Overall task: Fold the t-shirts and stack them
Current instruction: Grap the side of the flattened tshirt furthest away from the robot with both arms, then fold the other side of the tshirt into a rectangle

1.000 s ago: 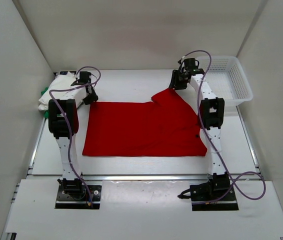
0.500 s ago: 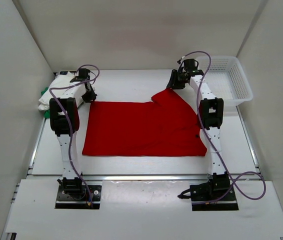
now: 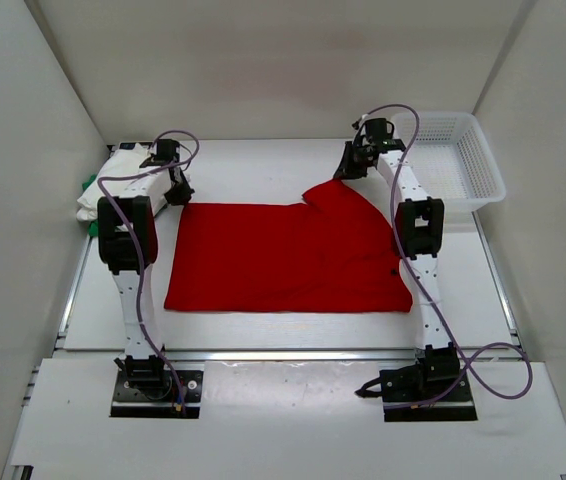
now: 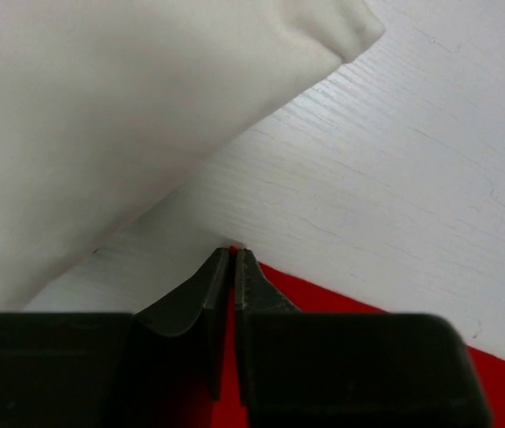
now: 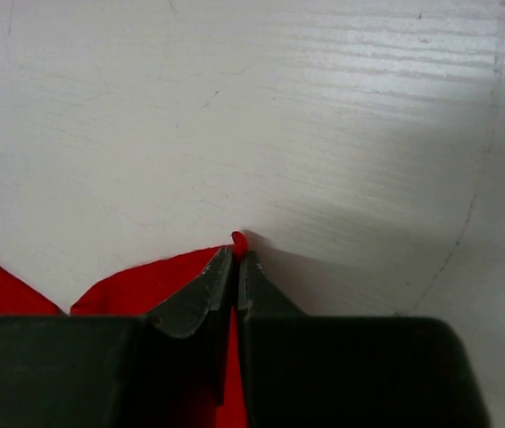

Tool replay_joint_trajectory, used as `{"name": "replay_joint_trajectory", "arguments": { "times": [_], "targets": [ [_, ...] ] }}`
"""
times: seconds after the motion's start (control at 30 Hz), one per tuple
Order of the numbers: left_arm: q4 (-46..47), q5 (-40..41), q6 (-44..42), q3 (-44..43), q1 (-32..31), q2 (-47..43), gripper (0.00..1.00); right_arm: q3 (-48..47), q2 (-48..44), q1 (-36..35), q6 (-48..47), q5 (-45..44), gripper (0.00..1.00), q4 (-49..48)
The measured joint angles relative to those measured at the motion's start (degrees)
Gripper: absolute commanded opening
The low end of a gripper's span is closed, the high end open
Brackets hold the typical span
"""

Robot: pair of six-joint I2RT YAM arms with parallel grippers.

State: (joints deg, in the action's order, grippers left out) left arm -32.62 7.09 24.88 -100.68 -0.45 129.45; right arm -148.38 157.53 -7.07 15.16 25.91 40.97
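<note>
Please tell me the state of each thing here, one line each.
red t-shirt: spread flat on the table.
white t-shirt: folded, at the far left.
green t-shirt: under the white one, mostly hidden.
left gripper: shut on the red t-shirt's far left corner.
right gripper: shut on its far right corner.

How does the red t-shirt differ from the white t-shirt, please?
The red t-shirt lies spread flat in the middle; the white t-shirt sits as a compact pile at the far left, over the green t-shirt. The left gripper and right gripper each pinch a far corner of the red one; nothing holds the white one. Both are plain cloth.
</note>
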Motion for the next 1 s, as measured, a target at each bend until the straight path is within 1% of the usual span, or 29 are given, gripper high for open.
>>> {"name": "replay_joint_trajectory", "arguments": {
  "times": [0.17, 0.27, 0.37, 0.47, 0.53, 0.6, 0.7, 0.77, 0.9, 1.0],
  "targets": [
    [1.9, -0.5, 0.6, 2.3, 0.0, -1.2, 0.0, -0.1, -2.4, -0.5, -2.2, -2.8, 0.0, 6.6],
    [3.5, -1.9, 1.6, 4.8, 0.0, -2.6, 0.0, 4.8, -8.0, -1.0, -3.8, -4.8, 0.0, 10.3],
    [4.2, -3.4, 2.5, 6.6, -0.1, -3.7, 0.0, 17.2, -17.6, -2.1, -4.6, -7.5, 0.01, 8.9],
    [5.6, -4.5, 3.0, 8.6, -0.1, -4.7, 0.0, 39.5, -31.6, -3.3, -4.3, -9.2, 0.0, 0.9],
    [6.2, -5.4, 3.4, 10.8, 0.0, -6.1, 0.0, 49.9, -38.8, -4.0, -3.7, -9.6, 0.0, -1.2],
    [6.3, -6.2, 3.6, 11.8, 0.0, -6.7, 0.0, 55.2, -43.3, -4.0, -3.3, -10.1, 0.01, -2.5],
    [6.8, -6.6, 3.6, 12.3, 0.0, -7.0, 0.0, 57.9, -46.2, -3.6, -3.1, -11.5, 0.0, -6.2],
    [7.8, -7.1, 3.7, 13.9, 0.0, -8.0, 0.0, 61.4, -48.4, -3.5, -2.8, -12.4, 0.0, -9.7],
    [8.5, -7.7, 3.9, 18.4, 0.1, -11.3, 0.0, 71.3, -55.1, -4.2, -1.2, -14.1, 0.0, -13.5],
    [9.7, -8.0, 4.1, 22.1, 0.7, -14.9, 0.0, 79.4, -61.8, -4.5, 0.2, -15.0, 0.0, -16.2]
  ]
}}
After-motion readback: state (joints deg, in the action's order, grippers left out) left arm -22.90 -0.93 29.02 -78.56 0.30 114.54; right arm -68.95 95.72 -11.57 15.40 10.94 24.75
